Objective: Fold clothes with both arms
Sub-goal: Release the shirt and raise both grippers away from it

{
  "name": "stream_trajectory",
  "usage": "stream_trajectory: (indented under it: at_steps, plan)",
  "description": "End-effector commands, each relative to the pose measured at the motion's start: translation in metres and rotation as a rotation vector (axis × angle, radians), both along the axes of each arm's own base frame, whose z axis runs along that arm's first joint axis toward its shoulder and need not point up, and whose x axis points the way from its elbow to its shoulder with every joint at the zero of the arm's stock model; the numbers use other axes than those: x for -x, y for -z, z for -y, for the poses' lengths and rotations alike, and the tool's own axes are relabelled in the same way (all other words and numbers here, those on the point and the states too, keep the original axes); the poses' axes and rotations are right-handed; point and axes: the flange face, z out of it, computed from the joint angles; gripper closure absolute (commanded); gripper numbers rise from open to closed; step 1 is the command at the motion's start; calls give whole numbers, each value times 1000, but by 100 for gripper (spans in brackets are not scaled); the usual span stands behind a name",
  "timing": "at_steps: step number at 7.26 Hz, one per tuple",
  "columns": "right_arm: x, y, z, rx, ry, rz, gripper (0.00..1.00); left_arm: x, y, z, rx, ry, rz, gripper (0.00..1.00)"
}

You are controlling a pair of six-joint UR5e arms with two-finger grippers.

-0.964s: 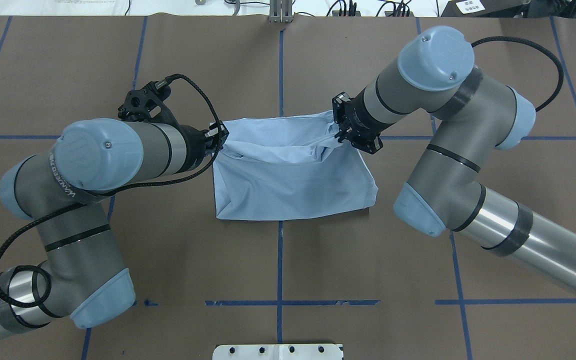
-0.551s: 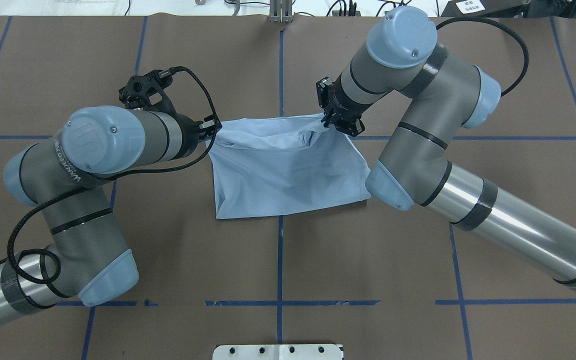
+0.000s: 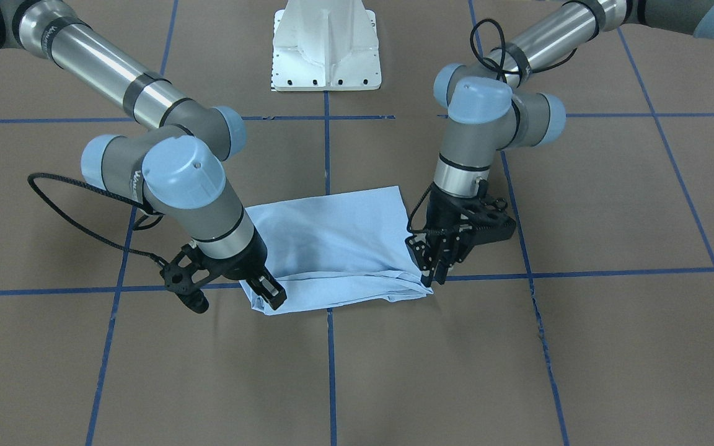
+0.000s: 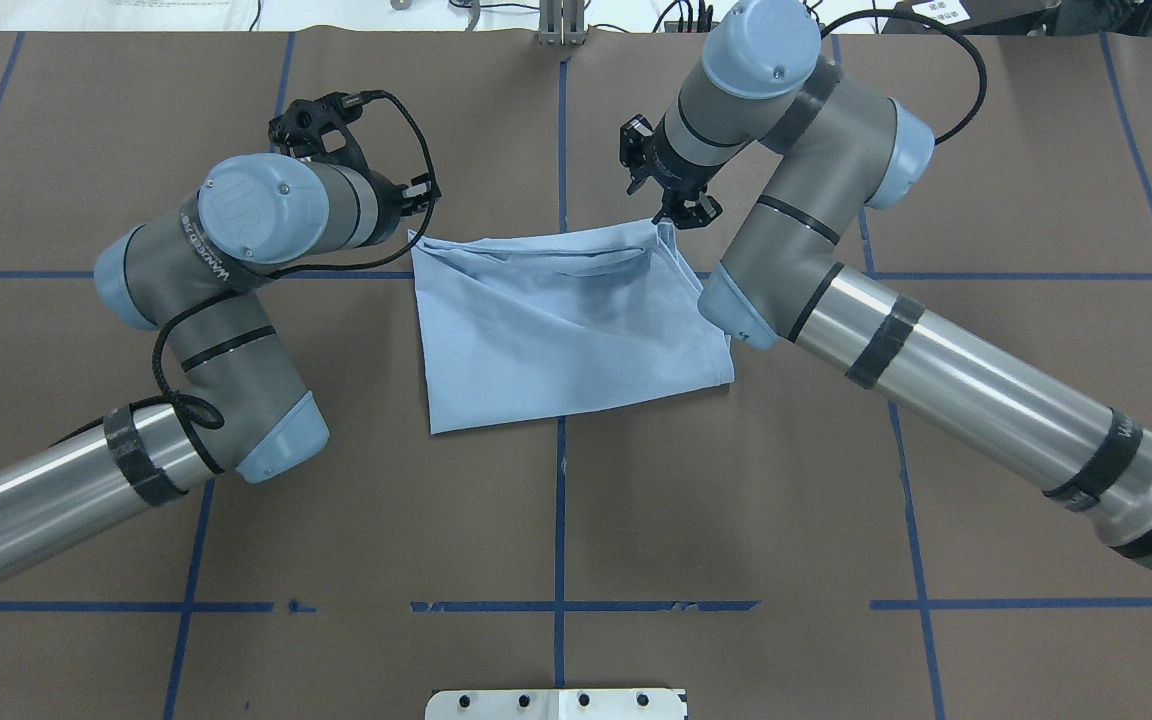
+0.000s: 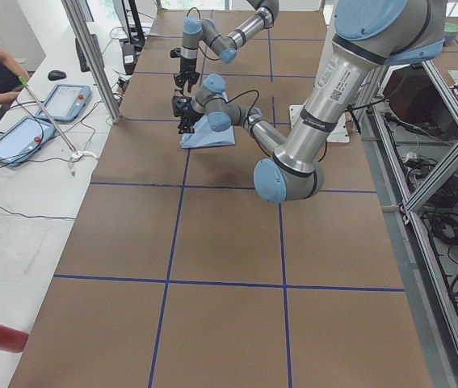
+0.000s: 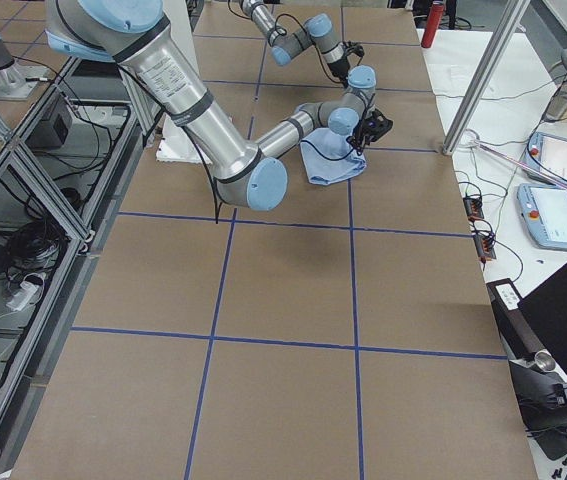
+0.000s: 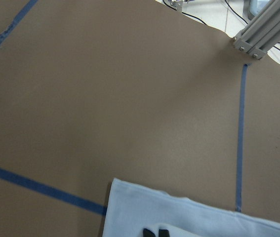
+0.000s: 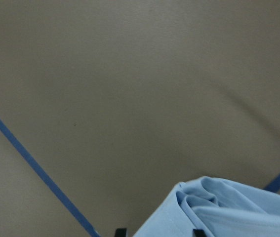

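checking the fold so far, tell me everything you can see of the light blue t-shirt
The T-shirt is light blue, thin soft fabric, folded into a rough rectangle lying flat on the brown table. Stacked layers and a crease show along the edge farthest from the robot; no print or label shows. The left claw is opening just above one corner of that edge. The right claw sits at the other, bunched cloth between its tips, grip unclear.

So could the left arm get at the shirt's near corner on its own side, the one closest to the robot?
Probably yes. The shirt lies flat, that corner on bare table with nothing over it, and the left end effector is at the far end of that same edge.
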Motion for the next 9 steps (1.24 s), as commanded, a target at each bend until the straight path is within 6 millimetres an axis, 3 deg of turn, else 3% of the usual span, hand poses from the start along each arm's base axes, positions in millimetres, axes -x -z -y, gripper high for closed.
stream_trajectory:
  at_steps: [1, 2, 4, 5, 7, 8, 9]
  plan:
    - [-34, -1, 44, -58, 62, 26, 0, 25, -12, 43, -104, 9, 28, 54]
    - [-41, 10, 34, -68, 63, 45, 0, 32, 9, 34, -119, -19, -17, 54]
    - [-72, 5, -18, -72, 77, 50, 0, 56, 30, -5, -95, -130, -71, 54]
    - [-92, -11, -42, -80, 86, 48, 0, 75, 25, -24, -81, -201, -89, 54]
    - [-141, -80, -44, -194, 165, -47, 0, 148, -18, -17, -180, -350, 9, 54]
    - [-153, -101, -52, -234, 200, -78, 0, 165, -36, -15, -190, -386, 35, 53]
    - [-143, -96, -57, -237, 208, -78, 28, 168, -43, -16, -181, -390, 40, 54]
